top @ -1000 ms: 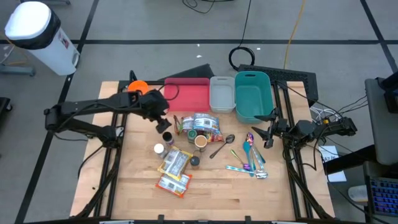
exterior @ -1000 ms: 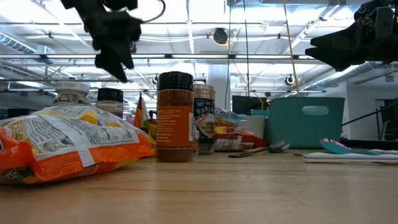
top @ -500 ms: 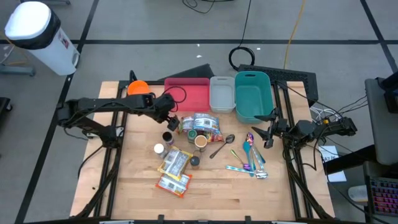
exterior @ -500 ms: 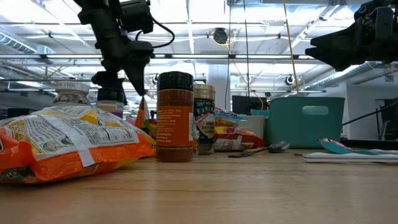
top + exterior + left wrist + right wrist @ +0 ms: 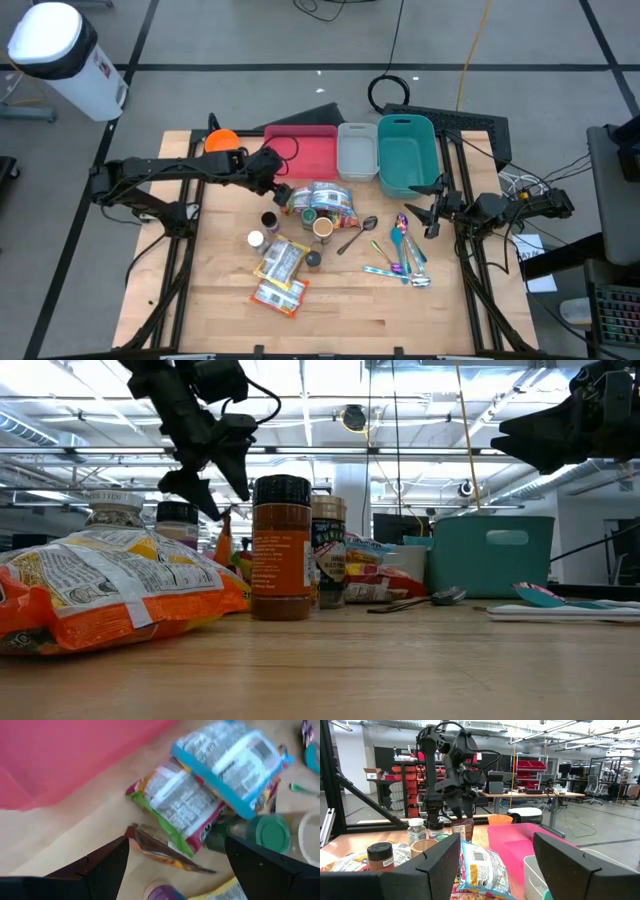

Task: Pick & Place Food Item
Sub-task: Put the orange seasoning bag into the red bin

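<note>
Target likely brown snack packet (image 5: 162,851), upright on worktop (image 5: 340,310) at 9 o'clock edge of food pile, near pink tray (image 5: 305,152). Advice: descend straight, straddle packet only, avoid green-red bag (image 5: 177,805) touching it. Left gripper (image 5: 281,192) above packet, jaws spread, nothing held. Right gripper (image 5: 420,213) waits at 3 o'clock, jaws apart, empty.

**Table layout**

Three bins along the back edge: flat tray (image 5: 305,153), small bin (image 5: 357,150), deep bin (image 5: 407,152), left to right. Snack packets (image 5: 320,197) just in front. Jars (image 5: 268,219) and pouches (image 5: 281,265) front-centre. Spoons (image 5: 402,250) to the right.
</note>
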You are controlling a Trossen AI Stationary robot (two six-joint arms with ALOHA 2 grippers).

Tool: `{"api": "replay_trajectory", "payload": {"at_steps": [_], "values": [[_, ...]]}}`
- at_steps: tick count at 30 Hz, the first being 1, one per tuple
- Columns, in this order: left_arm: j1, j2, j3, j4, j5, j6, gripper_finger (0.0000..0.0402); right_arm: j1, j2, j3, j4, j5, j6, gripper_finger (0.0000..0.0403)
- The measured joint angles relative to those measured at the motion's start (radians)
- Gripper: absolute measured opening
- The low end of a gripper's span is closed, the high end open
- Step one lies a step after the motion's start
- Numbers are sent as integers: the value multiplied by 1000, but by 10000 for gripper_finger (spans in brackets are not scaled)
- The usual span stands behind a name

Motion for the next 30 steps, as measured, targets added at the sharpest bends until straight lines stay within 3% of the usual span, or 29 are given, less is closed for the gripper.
{"api": "replay_trajectory", "payload": {"at_steps": [5,22,30], "values": [[0,1,0,-27,-61,-106,335,0,0,0,0,0,0,242],[-21,1,0,-40,-126,-127,335,0,0,0,0,0,0,242],[-52,82,-1,-26,-128,-133,335,0,0,0,0,0,0,242]]}}
